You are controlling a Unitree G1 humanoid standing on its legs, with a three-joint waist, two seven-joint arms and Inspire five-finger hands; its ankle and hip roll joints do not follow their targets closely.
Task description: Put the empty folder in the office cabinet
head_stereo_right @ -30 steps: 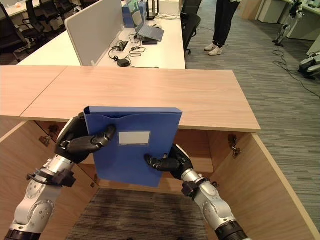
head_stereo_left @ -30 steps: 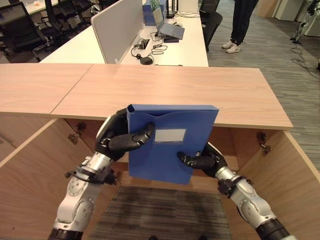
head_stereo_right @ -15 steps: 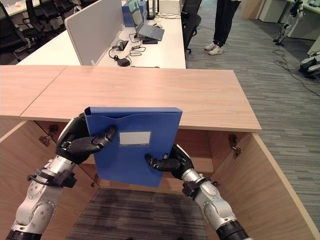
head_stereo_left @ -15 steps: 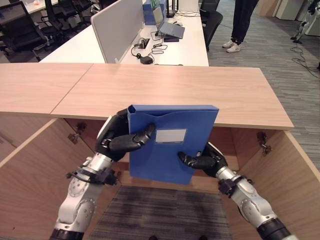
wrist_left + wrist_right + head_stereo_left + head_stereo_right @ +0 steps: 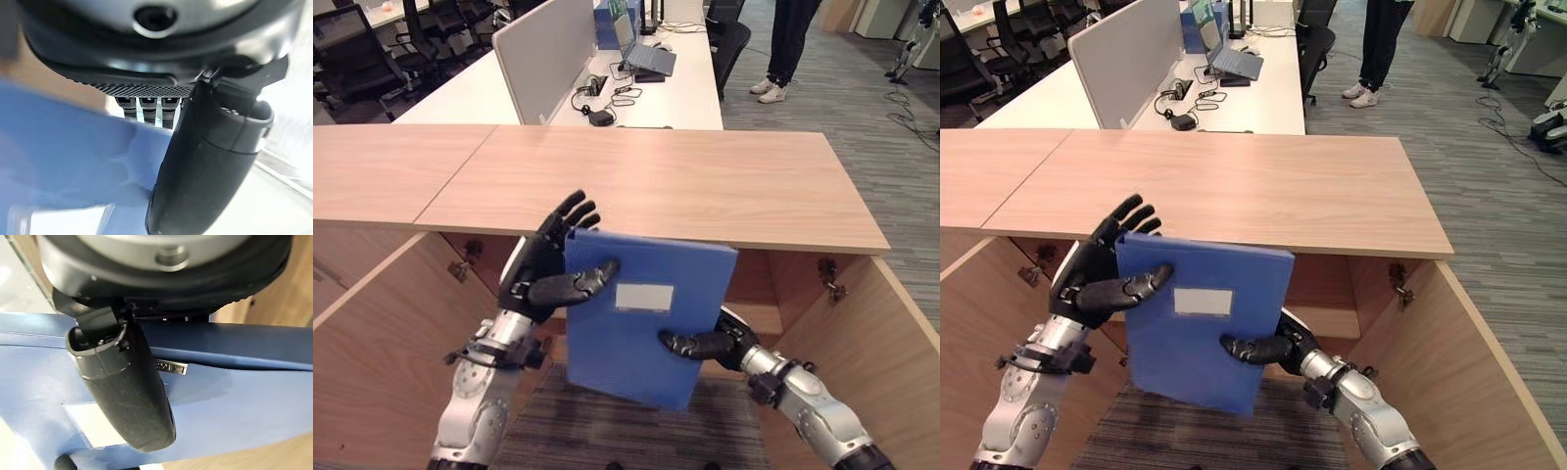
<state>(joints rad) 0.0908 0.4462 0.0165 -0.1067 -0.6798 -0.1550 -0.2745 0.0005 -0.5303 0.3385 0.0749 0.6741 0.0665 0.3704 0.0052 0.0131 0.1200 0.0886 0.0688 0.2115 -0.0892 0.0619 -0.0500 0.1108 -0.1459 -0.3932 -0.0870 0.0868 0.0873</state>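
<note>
The left hand (image 5: 540,269) sits at the left of centre in the left eye view, its fingers (image 5: 570,208) straight and spread behind the top left corner of the blue folder (image 5: 641,328), with only the thumb laid across the folder's front. It is open, steadying rather than clasping. The right hand (image 5: 710,343) is at the lower right of the folder, its thumb pressed on the front face and its fingers hidden behind the back, so it pinches the folder's right edge; the right wrist view shows that thumb lying over the blue cover beside a white label (image 5: 93,425).

The folder is held upright and tilted a little clockwise, in the middle of the frame, in front of the open cabinet (image 5: 382,323) and below the edge of its wooden top (image 5: 656,176). Open wooden doors flank it at lower left and lower right.

Beyond, in the upper part of the frame, a white desk (image 5: 651,93) carries a laptop (image 5: 641,54) and cables. A person's legs (image 5: 783,49) stand at upper right.
</note>
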